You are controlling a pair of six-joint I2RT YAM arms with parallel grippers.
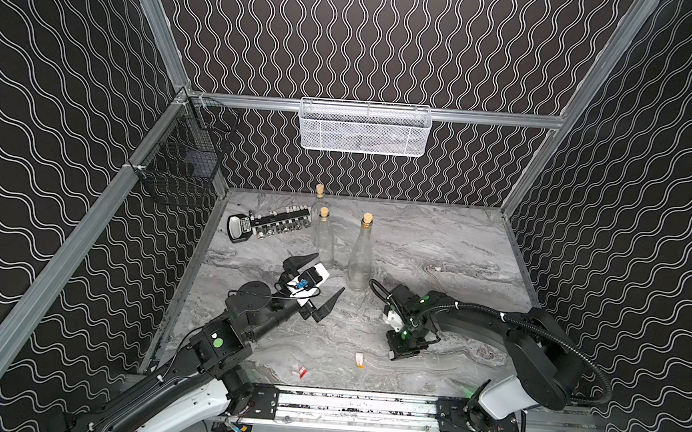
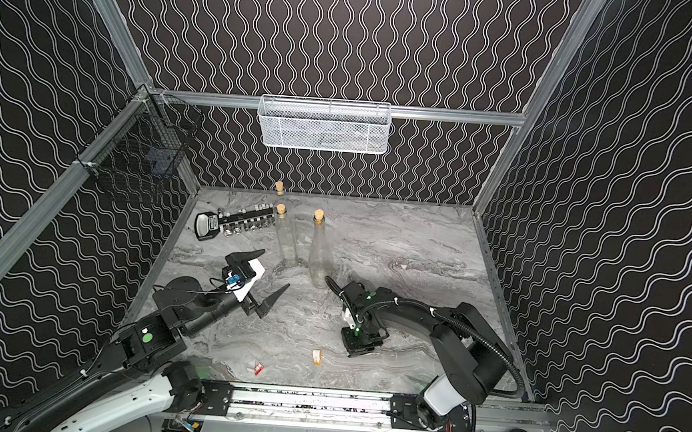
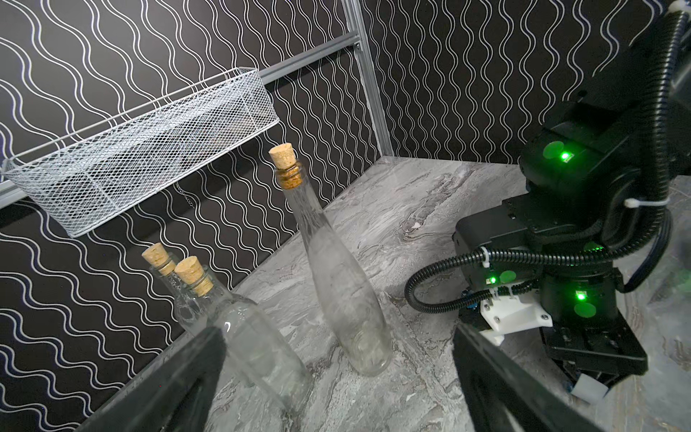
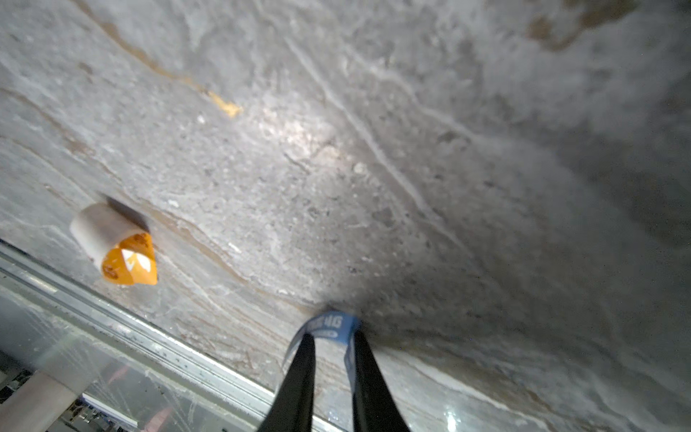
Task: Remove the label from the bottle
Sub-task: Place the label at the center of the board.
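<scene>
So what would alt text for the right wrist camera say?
The right end effector's black fingers, slightly parted, hover close over a grey marbled tabletop with a blue paper label draped across their tips. A curled white-and-orange paper label lies on the tabletop.

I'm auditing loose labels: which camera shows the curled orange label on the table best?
The right wrist view: the orange label sits close, and its curl, white backing and orange print are clear. Both top views show it only as a tiny white-orange scrap near the front edge. The left wrist view does not show it.
</scene>
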